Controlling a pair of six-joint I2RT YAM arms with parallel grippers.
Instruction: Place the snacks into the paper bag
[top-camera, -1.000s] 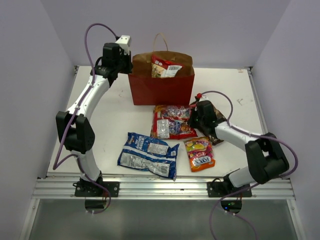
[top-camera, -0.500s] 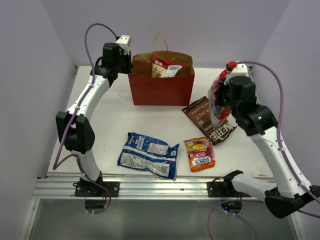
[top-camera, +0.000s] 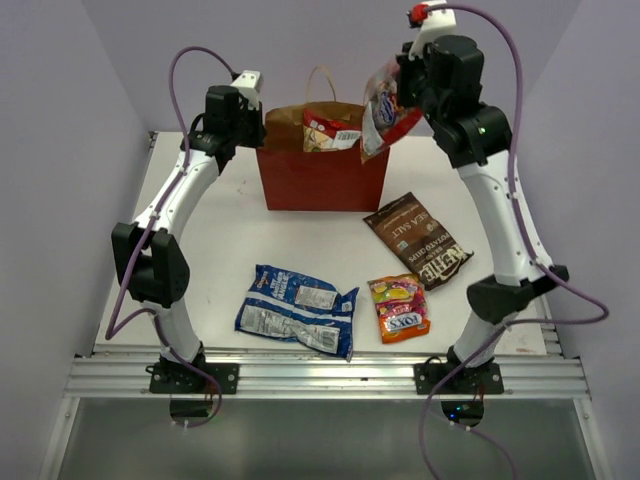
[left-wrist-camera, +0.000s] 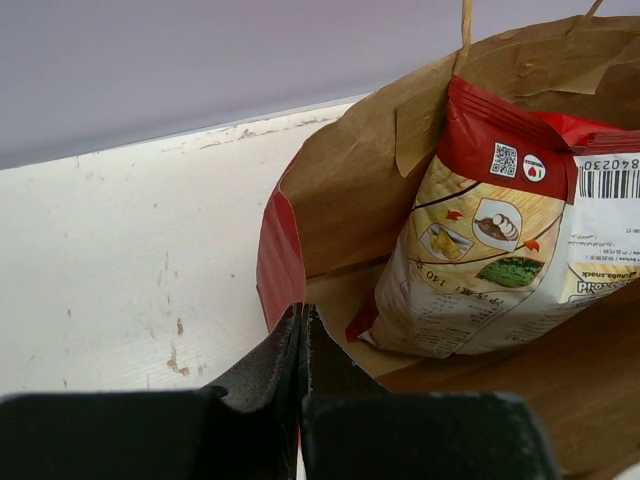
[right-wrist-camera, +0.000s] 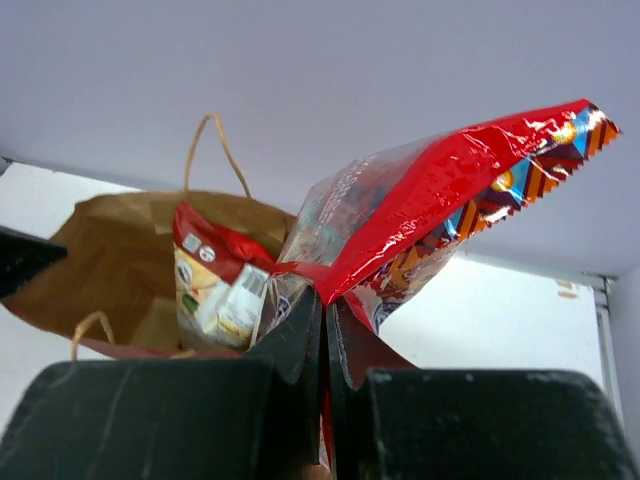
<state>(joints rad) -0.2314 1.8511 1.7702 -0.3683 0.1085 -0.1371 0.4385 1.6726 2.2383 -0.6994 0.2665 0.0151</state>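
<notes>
Room: pale lavender walls (top-camera: 100, 80) close in the far side and both flanks of the work area.
Surface: a white table (top-camera: 230, 240), scuffed and speckled with small marks in the left wrist view; an aluminium rail (top-camera: 320, 377) runs along its near edge, where both arm bases sit.
Paper bag: the paper bag (top-camera: 322, 170) stands upright at the far middle of the table with its mouth open. Its sides are red, its inside is brown, and one looped handle rises at the back.
In the bag: the white-yellow-red bag (top-camera: 332, 133) leans inside, its top sticking out above the rim.
Left gripper: the left gripper (left-wrist-camera: 302, 322) has its fingers pressed together on the left top edge of the paper bag, pinching the red-and-brown rim.
Right gripper: the right gripper (right-wrist-camera: 325, 312) is raised high at the far right, clamped on the upper part of the red candy bag (top-camera: 385, 112).
Red candy bag: it hangs in the air, tilted, above and just right of the paper bag's right rim.
Brown chip bag: the brown chip bag (top-camera: 418, 240) lies flat on the table, right of centre and nearer than the paper bag.
Small candy bag: the orange-yellow-pink candy bag (top-camera: 399, 308) lies flat just near of the brown chip bag.
Blue-white packet: the blue-white packet (top-camera: 297, 309) lies flat at the near middle, left of the orange-yellow-pink candy bag.
Cables: purple cables (top-camera: 180, 70) loop from both arms.
</notes>
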